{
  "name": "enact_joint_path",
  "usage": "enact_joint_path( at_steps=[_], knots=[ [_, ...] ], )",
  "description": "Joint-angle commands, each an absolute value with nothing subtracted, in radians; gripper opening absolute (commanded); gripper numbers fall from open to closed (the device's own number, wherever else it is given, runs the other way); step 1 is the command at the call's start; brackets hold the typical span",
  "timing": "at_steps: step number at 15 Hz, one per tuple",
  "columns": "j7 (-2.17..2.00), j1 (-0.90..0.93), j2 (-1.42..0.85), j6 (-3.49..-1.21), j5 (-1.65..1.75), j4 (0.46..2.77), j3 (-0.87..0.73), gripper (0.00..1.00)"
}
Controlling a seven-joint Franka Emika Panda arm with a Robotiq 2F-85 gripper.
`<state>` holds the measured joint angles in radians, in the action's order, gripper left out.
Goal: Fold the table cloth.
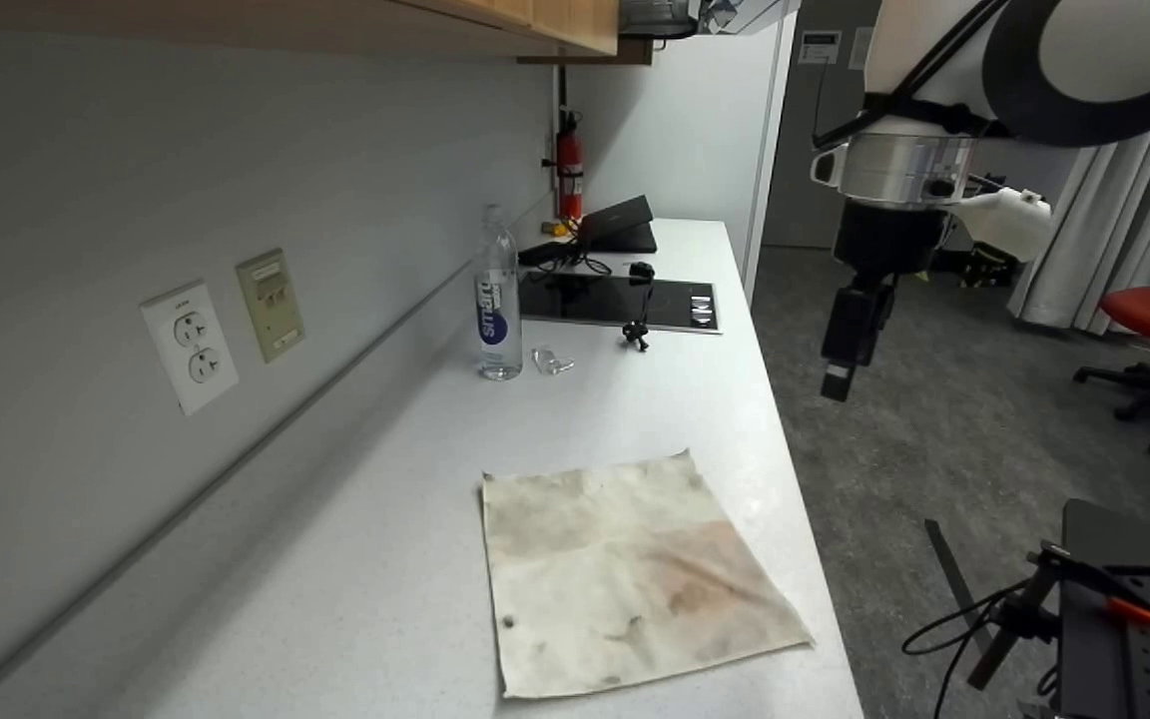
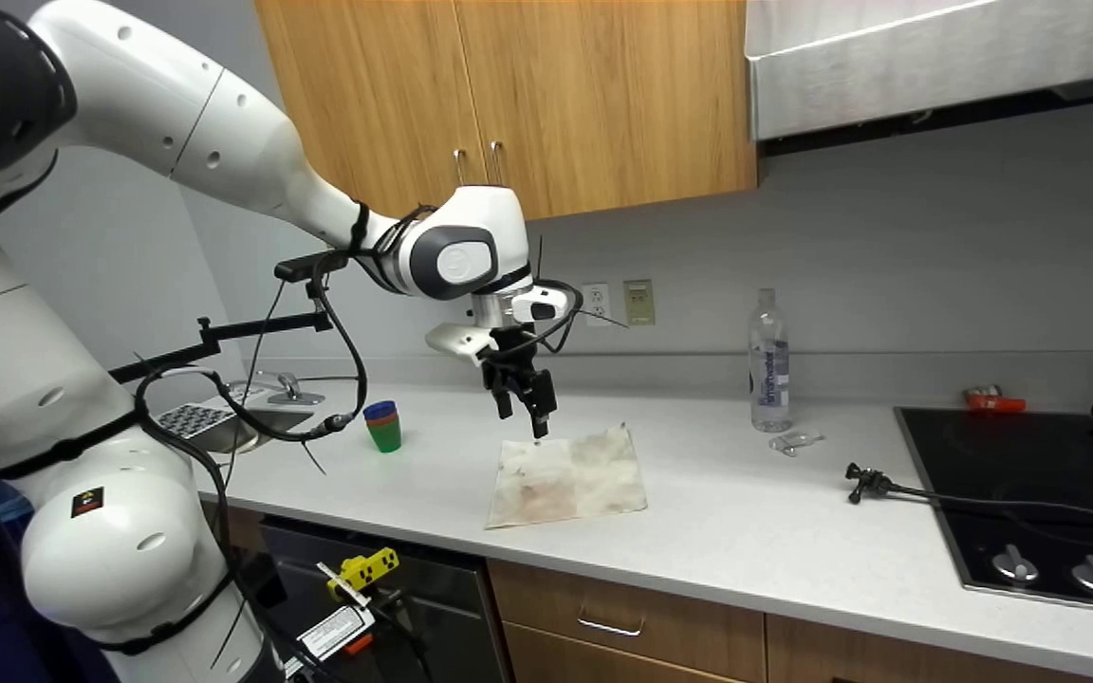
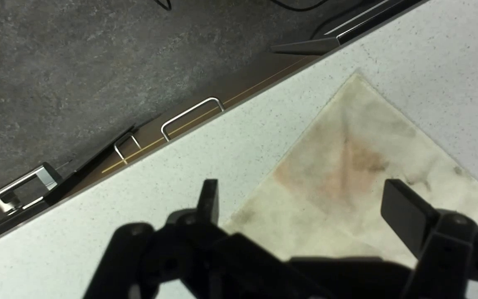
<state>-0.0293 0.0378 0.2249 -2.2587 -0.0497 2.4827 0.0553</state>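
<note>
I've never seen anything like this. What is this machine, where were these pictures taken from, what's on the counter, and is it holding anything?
The white machine is a robot arm, steered by a person. The black part at its end is a gripper, which grasps rather like a finger and thumb. Two pictures are taken from outside the robot, looking at the kitchen counter from different places. The wrist view is taken from the arm itself, looking down past the gripper. On the counter lies a stained, off-white table cloth, spread out rather than folded; folding it is the job. A clear bottle and a stack of coloured cups stand there too. Nothing is held: the two fingers are apart and do not touch the cloth.
</note>
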Motion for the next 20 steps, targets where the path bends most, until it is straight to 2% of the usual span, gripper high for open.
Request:
enact_joint_path(
  at_steps=[1,9,13,15,16,20],
  knots=[
    [-0.063,0.025,0.199,-2.298,-0.043,2.482,0.044,1.0],
    [0.073,0.014,-0.036,-2.443,-0.142,2.305,-0.02,1.0],
    [0.134,-0.004,-0.171,-2.393,-0.212,2.181,-0.012,1.0],
    [0.144,-0.016,-0.199,-2.299,-0.216,2.137,-0.006,1.0],
    [0.101,-0.005,-0.155,-2.381,-0.181,2.211,-0.007,1.0],
    [0.046,0.004,-0.208,-2.337,-0.121,2.151,-0.019,1.0]
  ],
)
